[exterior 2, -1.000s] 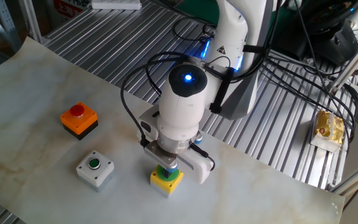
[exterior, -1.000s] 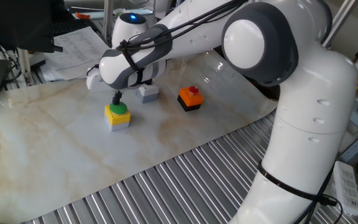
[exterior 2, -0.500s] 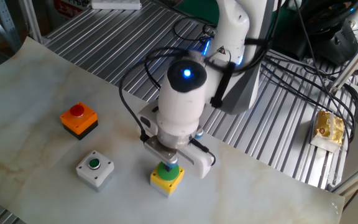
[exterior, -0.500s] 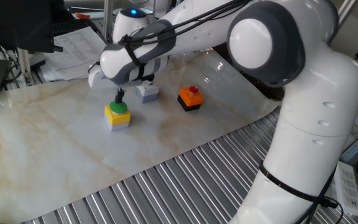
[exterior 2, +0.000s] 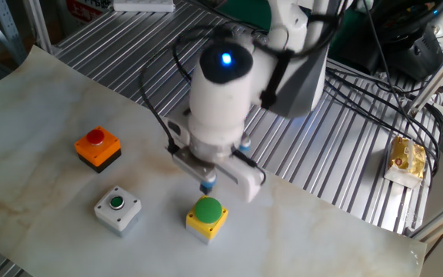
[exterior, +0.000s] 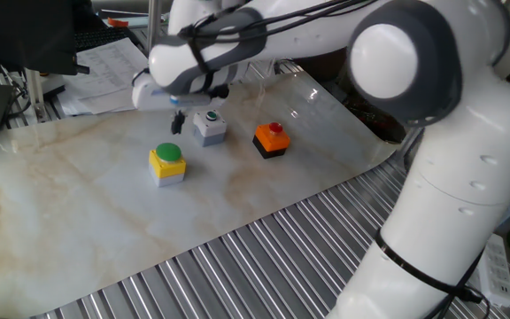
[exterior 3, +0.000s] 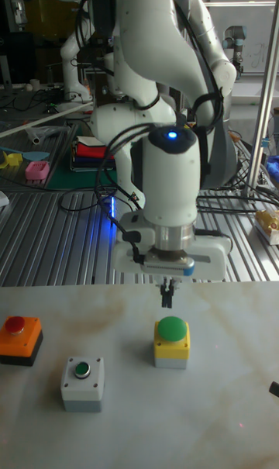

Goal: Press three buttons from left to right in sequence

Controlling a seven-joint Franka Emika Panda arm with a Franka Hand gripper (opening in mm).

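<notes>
- Since a second ago your gripper (exterior 3: pixel 166 298) is rising off the yellow box with big green cap (exterior: pixel 166 163), which is sitting on the marble table (exterior: pixel 78 213), and is now hanging clear above it.
- You are holding nothing; the fingers are shut.
- Judging from this, the first button seems done, while the grey box with small green cap (exterior 2: pixel 117 209) and the orange-black box with red cap (exterior 2: pixel 98 146) are waiting.
- You are seeing no readable writing.
</notes>
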